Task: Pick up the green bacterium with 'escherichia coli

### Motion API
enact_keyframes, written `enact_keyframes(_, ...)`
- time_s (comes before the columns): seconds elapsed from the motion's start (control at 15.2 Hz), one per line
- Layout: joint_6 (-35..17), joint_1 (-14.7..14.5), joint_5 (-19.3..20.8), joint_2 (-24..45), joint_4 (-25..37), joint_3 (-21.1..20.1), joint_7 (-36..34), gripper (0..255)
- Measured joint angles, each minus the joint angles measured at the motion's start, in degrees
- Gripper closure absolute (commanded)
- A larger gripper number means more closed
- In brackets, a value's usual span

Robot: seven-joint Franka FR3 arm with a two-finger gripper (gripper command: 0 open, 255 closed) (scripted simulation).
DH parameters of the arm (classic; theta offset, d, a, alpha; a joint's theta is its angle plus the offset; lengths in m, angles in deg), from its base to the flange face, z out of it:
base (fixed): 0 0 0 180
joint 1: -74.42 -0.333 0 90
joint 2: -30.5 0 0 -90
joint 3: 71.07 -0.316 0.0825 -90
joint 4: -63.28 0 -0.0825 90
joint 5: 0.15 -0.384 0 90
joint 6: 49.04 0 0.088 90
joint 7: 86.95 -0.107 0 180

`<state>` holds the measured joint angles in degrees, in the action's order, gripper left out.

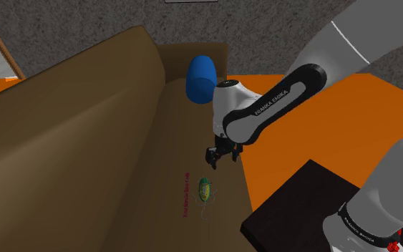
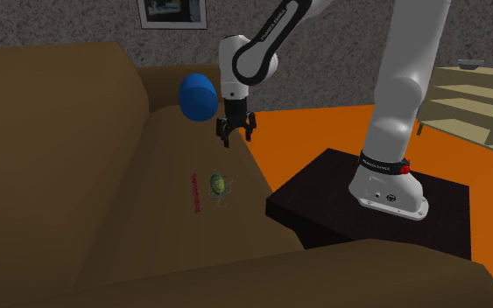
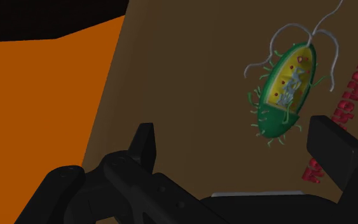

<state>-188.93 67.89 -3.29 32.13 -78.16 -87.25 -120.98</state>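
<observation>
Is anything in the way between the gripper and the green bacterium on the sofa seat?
Nothing visible. The gripper hangs open above the brown sofa seat, with bare seat between it and the green bacterium. The red lettering lies beside the bacterium, and the blue rounded object sits beyond the gripper, off that line.

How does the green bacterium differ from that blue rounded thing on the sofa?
The green bacterium is small, with a yellow inside and thin grey tails; the blue rounded object is far bigger and plain. The bacterium lies flat beside red lettering; the blue object stands up at the seat's far end. Both rest on the brown sofa, clear of the open hand.
</observation>
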Motion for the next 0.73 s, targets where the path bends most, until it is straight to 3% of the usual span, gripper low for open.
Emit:
enact_keyframes(0.53,-8.2,-4.0,8.2,19.1,11.1,1.6,-9.4,0)
enact_keyframes(0.73,-9.4,-5.5,9.6,23.0,13.9,2.4,-11.2,0)
